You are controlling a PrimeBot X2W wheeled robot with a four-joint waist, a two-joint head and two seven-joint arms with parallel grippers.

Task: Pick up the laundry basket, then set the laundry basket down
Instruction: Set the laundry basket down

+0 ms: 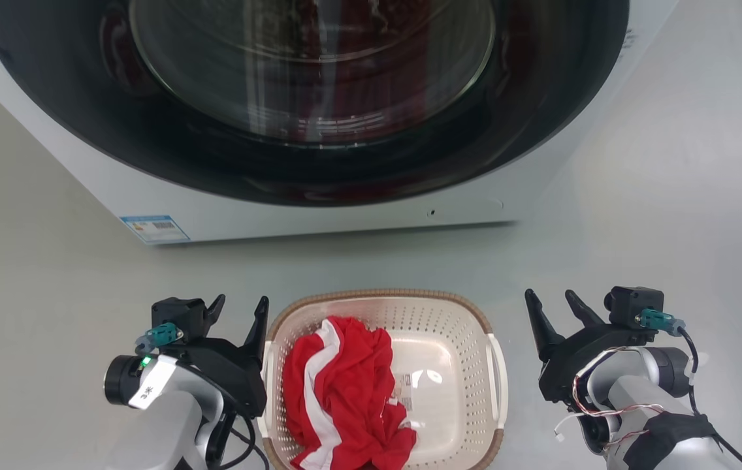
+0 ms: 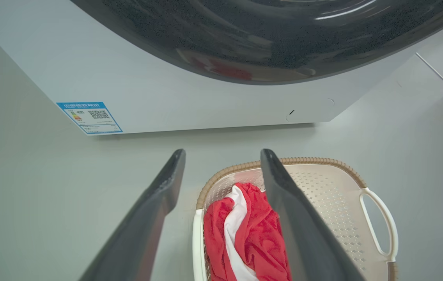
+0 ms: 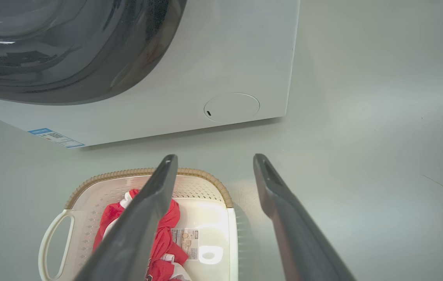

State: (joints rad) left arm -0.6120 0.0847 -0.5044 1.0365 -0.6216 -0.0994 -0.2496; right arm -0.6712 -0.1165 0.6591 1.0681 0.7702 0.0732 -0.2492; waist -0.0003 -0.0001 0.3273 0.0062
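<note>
1. Nearest us, the left gripper (image 1: 241, 301) is released, its two dark fingers spread. In the head view its inner finger stands just beside the basket's left rim. We cannot tell whether they touch.
2. The right gripper (image 1: 548, 295) is likewise released and grasps nothing. In the head view it stands apart from the basket's right handle (image 1: 497, 382).
3. Between the two grippers we see the basket (image 1: 456, 329) on the floor (image 1: 51, 294), upright, with its brown rim uppermost. In each wrist view the nearer side rim falls between that gripper's spread fingers.
4. Inside the basket a red garment (image 1: 345, 385) with a white stripe lies heaped toward the left side. To its right the base is bare and bears a small label (image 1: 402, 386).
5. Beyond the basket stands the white washer (image 1: 319, 219), near it but not touching.
6. Farthest, we note the washer's round dark door (image 1: 312, 65), with red showing behind its glass. A blue sticker (image 1: 154, 228) sits at the lower left corner of the washer's front.
</note>
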